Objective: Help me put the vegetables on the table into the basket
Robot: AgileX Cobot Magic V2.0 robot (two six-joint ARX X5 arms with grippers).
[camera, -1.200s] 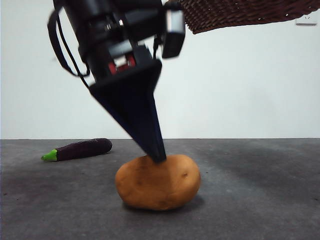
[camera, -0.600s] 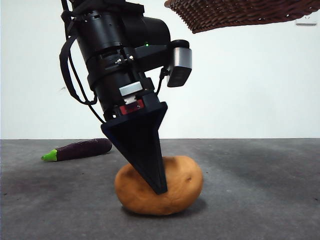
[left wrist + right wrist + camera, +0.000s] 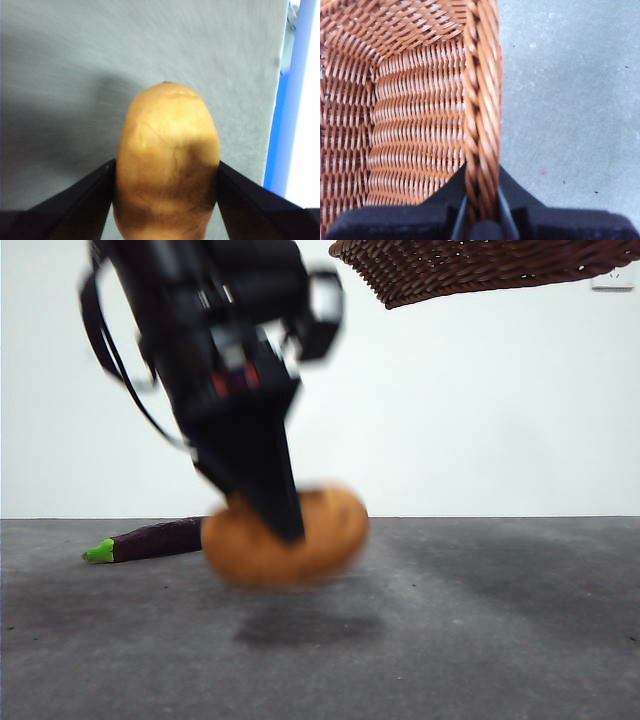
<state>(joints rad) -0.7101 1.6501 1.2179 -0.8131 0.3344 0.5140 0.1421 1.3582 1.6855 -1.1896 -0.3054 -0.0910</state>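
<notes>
The potato [image 3: 285,536] has left the table [image 3: 500,620] — half a second ago it sat on the surface, and now it hangs clear above its own shadow, blurred with motion. The left gripper [image 3: 270,515] pinches it across the middle, one jaw pressed to each flank. The basket [image 3: 480,268] is held aloft, well above, the right gripper [image 3: 482,212] clamped on its braided rim. The eggplant [image 3: 160,538] lies untouched toward the table's far edge. Likely next: carry the potato up and over that rim.
</notes>
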